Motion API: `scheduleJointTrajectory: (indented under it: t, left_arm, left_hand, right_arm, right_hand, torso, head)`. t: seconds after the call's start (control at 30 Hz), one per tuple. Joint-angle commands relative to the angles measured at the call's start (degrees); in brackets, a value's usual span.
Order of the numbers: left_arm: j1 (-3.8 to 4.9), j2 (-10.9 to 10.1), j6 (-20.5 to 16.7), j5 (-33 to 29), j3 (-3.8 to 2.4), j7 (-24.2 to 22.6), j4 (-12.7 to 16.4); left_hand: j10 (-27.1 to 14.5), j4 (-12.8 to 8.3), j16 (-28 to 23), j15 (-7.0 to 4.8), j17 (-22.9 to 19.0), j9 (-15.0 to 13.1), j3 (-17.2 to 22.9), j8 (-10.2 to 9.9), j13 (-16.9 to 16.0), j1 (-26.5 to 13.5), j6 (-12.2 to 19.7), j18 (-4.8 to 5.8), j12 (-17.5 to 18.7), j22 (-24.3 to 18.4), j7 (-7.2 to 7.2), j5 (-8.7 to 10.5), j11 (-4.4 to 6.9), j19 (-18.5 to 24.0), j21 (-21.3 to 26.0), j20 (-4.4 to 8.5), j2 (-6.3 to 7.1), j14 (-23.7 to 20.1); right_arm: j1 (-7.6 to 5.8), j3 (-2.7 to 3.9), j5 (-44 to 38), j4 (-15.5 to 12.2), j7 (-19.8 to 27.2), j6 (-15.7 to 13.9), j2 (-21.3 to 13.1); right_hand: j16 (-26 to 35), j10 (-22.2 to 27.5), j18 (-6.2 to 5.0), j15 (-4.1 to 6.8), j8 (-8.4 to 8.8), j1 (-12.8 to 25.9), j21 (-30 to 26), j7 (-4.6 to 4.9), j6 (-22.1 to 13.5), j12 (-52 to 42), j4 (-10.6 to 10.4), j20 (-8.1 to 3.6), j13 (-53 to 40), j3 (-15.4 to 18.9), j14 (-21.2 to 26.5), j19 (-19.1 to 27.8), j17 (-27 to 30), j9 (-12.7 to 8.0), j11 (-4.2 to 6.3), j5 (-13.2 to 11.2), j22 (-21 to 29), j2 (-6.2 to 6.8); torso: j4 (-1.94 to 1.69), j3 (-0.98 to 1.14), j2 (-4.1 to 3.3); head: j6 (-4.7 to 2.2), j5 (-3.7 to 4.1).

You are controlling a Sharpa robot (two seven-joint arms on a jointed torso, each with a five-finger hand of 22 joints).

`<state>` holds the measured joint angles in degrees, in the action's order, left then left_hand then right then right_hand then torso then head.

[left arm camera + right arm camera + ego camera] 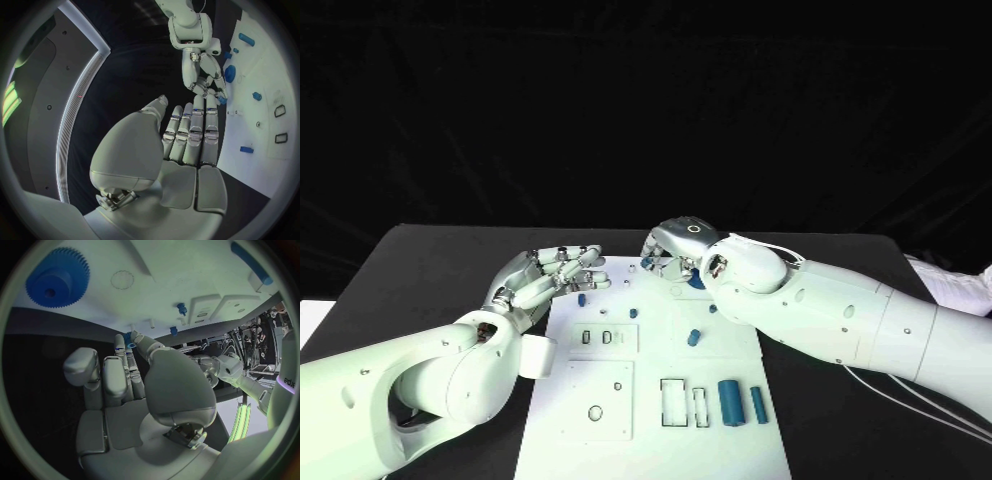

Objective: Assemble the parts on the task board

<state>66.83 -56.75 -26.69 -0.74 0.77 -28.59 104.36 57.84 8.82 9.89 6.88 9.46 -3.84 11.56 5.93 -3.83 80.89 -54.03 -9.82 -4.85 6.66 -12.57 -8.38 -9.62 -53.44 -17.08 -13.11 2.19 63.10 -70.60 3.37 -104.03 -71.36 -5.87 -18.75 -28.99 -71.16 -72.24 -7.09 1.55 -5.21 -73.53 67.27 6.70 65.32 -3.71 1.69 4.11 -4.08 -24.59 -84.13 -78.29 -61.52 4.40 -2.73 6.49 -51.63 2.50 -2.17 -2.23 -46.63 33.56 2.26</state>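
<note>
The white task board (625, 440) lies in the middle of the black table. My right hand (678, 250) hovers over the board's far edge, beside a blue gear (695, 283). It pinches a small blue piece (128, 337) between thumb and a finger; the piece also shows at its fingertips (222, 100). The gear (57, 277) stands on the board close to that hand's wrist. My left hand (553, 275) is at the board's far left corner, fingers straight and side by side (190, 132), holding nothing.
Two blue cylinders (728, 400) (757, 404) lie near the board's right edge beside black-outlined slots (672, 398). Small blue pegs (692, 338) (583, 298) (633, 312) sit further up. A white object (952, 285) lies at the table's right edge.
</note>
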Motion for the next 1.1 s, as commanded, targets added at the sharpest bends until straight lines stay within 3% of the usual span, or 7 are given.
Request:
scheduleJointTrajectory:
  t: [0.03,0.27,0.47,0.63,1.1]
  left_arm:
    - [0.08,0.08,1.11,-0.01,-0.04,-0.16,0.07]
    - [0.11,0.24,1.18,-0.01,-0.05,-0.07,0.01]
    - [0.14,0.41,1.18,-0.01,-0.05,-0.01,-0.09]
    - [0.15,0.55,1.21,-0.01,-0.05,0.03,-0.14]
    - [0.19,0.71,1.23,-0.01,-0.05,0.14,-0.21]
  left_hand:
    - [0.15,-0.29,-0.37,0.17,0.05,0.07,0.05,-0.19,0.05,0.65,-0.05,-0.63,0.35,-0.05,-0.46,-0.09,-0.41,-0.52,0.06,-0.02,0.13,-0.23]
    - [0.16,-0.36,-0.44,0.19,0.06,0.07,0.09,-0.22,0.05,0.67,-0.05,-0.62,0.39,-0.07,-0.46,-0.08,-0.42,-0.50,0.09,-0.03,0.15,-0.28]
    - [0.16,-0.36,-0.44,0.19,0.06,0.07,0.09,-0.22,0.05,0.67,-0.05,-0.62,0.39,-0.07,-0.46,-0.08,-0.42,-0.50,0.09,-0.03,0.15,-0.28]
    - [0.16,-0.36,-0.44,0.19,0.06,0.07,0.09,-0.22,0.05,0.67,-0.05,-0.62,0.39,-0.07,-0.46,-0.08,-0.42,-0.50,0.09,-0.03,0.15,-0.28]
    - [0.15,-0.49,-0.58,0.21,0.08,0.07,0.17,-0.30,0.06,0.70,-0.04,-0.61,0.49,-0.11,-0.47,-0.07,-0.44,-0.45,0.14,-0.04,0.19,-0.36]
  right_arm:
    - [-0.01,0.03,-0.24,1.03,-0.33,-0.80,0.91]
    - [-0.01,0.03,-0.23,2.68,-0.23,0.26,2.56]
    - [0.04,0.02,0.10,3.92,-0.40,1.49,3.56]
    - [0.06,0.02,0.20,4.60,-0.36,1.89,4.13]
    - [0.09,0.00,0.31,5.75,0.00,2.93,5.34]
  right_hand:
    - [-0.28,0.01,0.43,0.26,0.14,-0.42,0.26,-0.22,0.47,0.22,-0.34,-0.15,0.08,-0.17,-1.89,-0.24,-0.09,1.26,-0.29,-0.03,-0.09,0.23]
    - [-0.32,0.10,0.44,0.23,0.20,-0.40,0.32,-0.17,0.42,0.23,-0.41,-0.13,0.10,-0.22,-1.88,-0.22,-0.11,1.26,-0.34,-0.02,-0.15,0.28]
    - [-0.41,0.34,0.45,0.10,0.42,-0.01,0.47,-0.01,0.24,0.22,-0.90,-0.07,0.14,-0.23,-1.87,-0.12,-0.14,1.28,-0.49,-0.14,-0.27,0.42]
    - [-0.41,0.34,0.45,0.10,0.42,-0.01,0.47,-0.01,0.24,0.22,-0.90,-0.07,0.14,-0.23,-1.87,-0.12,-0.14,1.28,-0.49,-0.14,-0.27,0.42]
    - [-0.42,0.48,0.44,0.06,0.54,0.08,0.51,0.04,0.14,0.22,-1.03,-0.03,0.16,-0.23,-1.84,-0.03,-0.10,1.29,-0.53,-0.11,-0.28,0.60]
  torso:
    - [-0.23,-0.02,-0.21]
    - [-0.14,-0.04,-0.28]
    - [-0.29,0.02,-0.36]
    - [-0.23,-0.09,-0.33]
    - [-0.22,-0.06,-0.47]
  head:
    - [-0.10,0.22]
    - [-0.05,0.13]
    - [0.07,0.07]
    - [0.07,-0.05]
    - [-0.08,-0.03]
